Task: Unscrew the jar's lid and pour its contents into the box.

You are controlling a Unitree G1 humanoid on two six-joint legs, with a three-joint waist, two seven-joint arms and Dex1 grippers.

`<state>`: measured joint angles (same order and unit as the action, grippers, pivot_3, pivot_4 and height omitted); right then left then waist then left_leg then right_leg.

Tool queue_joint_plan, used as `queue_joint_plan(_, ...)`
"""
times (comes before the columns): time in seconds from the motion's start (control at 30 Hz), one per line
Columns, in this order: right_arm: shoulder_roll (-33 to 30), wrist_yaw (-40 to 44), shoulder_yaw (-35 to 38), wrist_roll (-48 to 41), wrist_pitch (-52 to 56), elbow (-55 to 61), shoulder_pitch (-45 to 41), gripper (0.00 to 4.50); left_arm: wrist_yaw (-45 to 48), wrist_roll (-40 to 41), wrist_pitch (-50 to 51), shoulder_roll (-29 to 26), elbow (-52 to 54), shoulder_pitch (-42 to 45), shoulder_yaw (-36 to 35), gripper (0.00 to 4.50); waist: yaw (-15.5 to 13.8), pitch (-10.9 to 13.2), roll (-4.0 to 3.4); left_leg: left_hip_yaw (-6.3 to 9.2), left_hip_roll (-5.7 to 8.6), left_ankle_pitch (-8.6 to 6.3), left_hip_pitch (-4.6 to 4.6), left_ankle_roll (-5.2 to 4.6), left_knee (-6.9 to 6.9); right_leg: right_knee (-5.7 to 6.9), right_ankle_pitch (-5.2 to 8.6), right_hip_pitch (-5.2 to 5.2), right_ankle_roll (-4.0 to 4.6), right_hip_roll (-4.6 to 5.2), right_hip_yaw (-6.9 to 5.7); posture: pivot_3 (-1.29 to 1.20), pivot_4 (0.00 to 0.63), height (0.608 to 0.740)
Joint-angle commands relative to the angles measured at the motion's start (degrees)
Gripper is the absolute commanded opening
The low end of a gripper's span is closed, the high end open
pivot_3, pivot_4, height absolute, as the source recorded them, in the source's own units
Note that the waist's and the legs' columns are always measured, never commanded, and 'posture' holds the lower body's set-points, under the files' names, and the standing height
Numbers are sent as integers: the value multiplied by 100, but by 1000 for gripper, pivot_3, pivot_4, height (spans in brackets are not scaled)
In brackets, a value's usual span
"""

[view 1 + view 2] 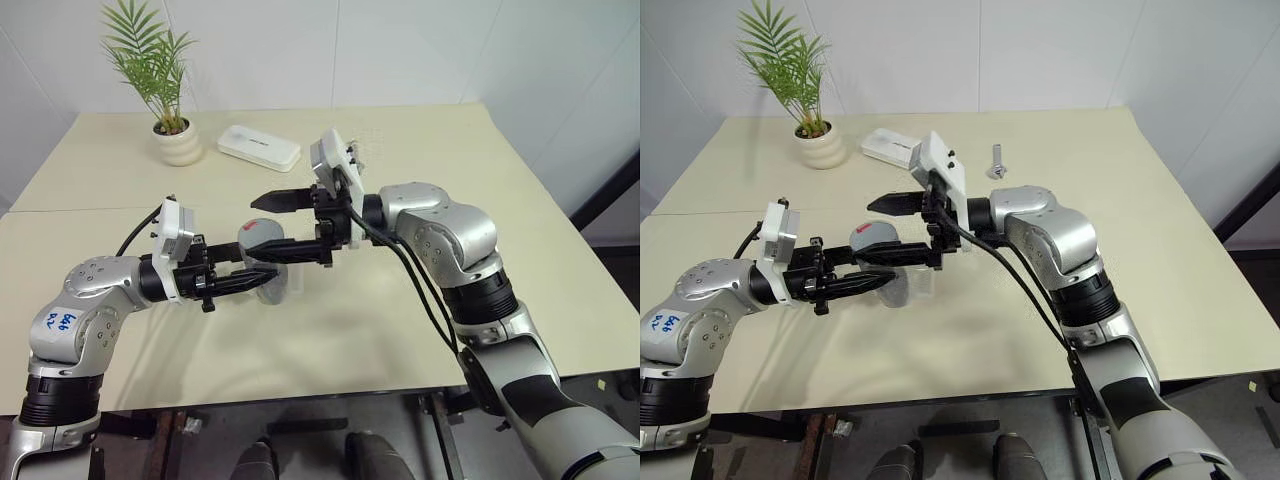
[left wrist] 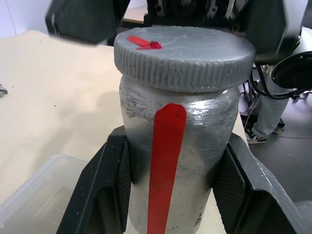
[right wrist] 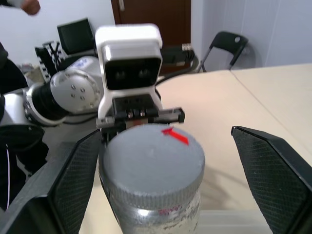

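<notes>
Left gripper (image 1: 262, 278) is clamped shut on the jar (image 2: 175, 161), its 2 black fingers (image 2: 100, 190) pressed against opposite sides of the silver body below the lid (image 2: 185, 56). It holds the jar upright above the table (image 1: 400, 330), near the middle of the scene, with the arm reaching in from the left. A red stripe (image 2: 165, 165) runs down the jar's side, and a small red mark (image 2: 141, 42) sits on the lid's top. The lid is on the jar, grey with a ribbed edge, and looks seated on the neck.

Right gripper (image 1: 290, 228) comes in from the right, pointing left, level with the lid. Its 2 fingers (image 3: 273, 170) are spread wide, 1 on the far side of the lid and 1 on the near side. The right wrist view shows a clear gap between the lid and 1 finger; the other finger stands just beside the lid's edge, and contact there cannot be told. It holds nothing.

The box (image 2: 36, 195) lies on the table just below and beside the jar, clear plastic; in the head views it shows partly behind the jar (image 1: 925, 280). The contents cannot be seen.

At the far left of the table stands a plant pot (image 1: 179, 145) with a green palm, and just right of it lies a white case (image 1: 258, 148). A wrench (image 1: 996, 161) lies farther right on the far part of the table.
</notes>
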<state>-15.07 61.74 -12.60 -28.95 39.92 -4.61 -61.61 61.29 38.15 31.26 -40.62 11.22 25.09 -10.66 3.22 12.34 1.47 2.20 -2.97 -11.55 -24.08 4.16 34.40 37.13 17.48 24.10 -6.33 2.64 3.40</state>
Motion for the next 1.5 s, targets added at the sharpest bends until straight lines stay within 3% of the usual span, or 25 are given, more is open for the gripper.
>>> queue_joint_plan(0.03, 1, 43, 30, -3, -95, 235, -135, 4462, 14, 130, -41, -83, 205, 8, -120, 1876, -1, 0, 0, 0, 0, 0, 0, 0, 0, 0, 0, 0, 0, 0, 0, 0, 150, 740)
queue_joint_plan(0.2, 32, 49, 85, -38, -77, 198, -154, 4462, 17, 129, -38, -91, 210, -9, -126, 1876, 0, 0, 0, 0, 0, 0, 0, 0, 0, 0, 0, 0, 0, 0, 0, 0, 150, 740)
queue_joint_plan(0.3, 71, 31, 138, -115, -39, 233, -145, 3847, 8, 130, -36, -90, 224, -20, -129, 1876, 0, 0, 0, 0, 0, 0, 0, 0, 0, 0, 0, 0, 0, 0, 0, 0, 150, 740)
queue_joint_plan(0.43, 173, -29, 297, -367, 112, 325, -162, 2563, 2, 130, -39, -92, 231, -37, -133, 1876, -2, 0, 0, 0, 0, 0, 0, 0, 0, 0, 0, 0, 0, 0, 0, 0, 150, 740)
queue_joint_plan(0.47, 225, -64, 397, -508, 196, 355, -171, 2554, 7, 127, -42, -95, 222, -39, -133, 1876, -3, 0, 0, 0, 0, 0, 0, 0, 0, 0, 0, 0, 0, 0, 0, 0, 150, 740)
queue_joint_plan(0.67, 522, -638, 1370, -1614, 989, 362, -251, 2554, 57, 99, -85, -176, 220, -123, -103, 1876, -2, 0, 0, 0, -1, 0, 1, 0, -3, 1, 0, 0, 0, 0, 1, 0, 150, 740)
queue_joint_plan(0.8, 223, -850, 1457, -1330, 700, 450, 7, 2554, 75, 136, -74, -258, 261, -237, -152, 1876, -10, -1, 1, 0, -1, 0, 0, 0, -3, -2, 0, 0, 0, 1, 0, 0, 150, 740)
queue_joint_plan(1.03, -839, -1081, 1258, 686, -1958, -593, 1491, 2554, 34, 315, 9, -471, 219, -353, -547, 1876, -39, -2, 3, -6, 1, -1, -5, 0, -4, -18, 0, 0, 0, 2, 2, 0, 150, 740)
queue_joint_plan(1.23, -1065, -1739, 1538, 1627, -4145, -2924, 2153, 2554, 24, 417, 50, -570, -144, -184, -821, 1876, 21, -2, 3, -26, 0, -1, 5, -1, -12, -18, -1, 0, -2, 1, 19, 0, 150, 740)
queue_joint_plan(1.33, -1012, -2023, 1715, 1730, -4615, -3728, 2148, 2554, -59, 456, 74, -508, -320, 8, -835, 1876, 40, -1, 3, -29, 0, -1, 9, -1, -12, -12, -1, 0, -2, 0, 22, 0, 150, 740)
queue_joint_plan(1.5, -947, -1667, 1842, 1563, -4702, -3802, 2335, 4306, -168, 533, 183, -460, -484, 167, -860, 1876, 35, -1, 3, -33, 0, 0, 28, 1, -10, -10, -6, -15, -9, 0, 27, 0, 150, 740)
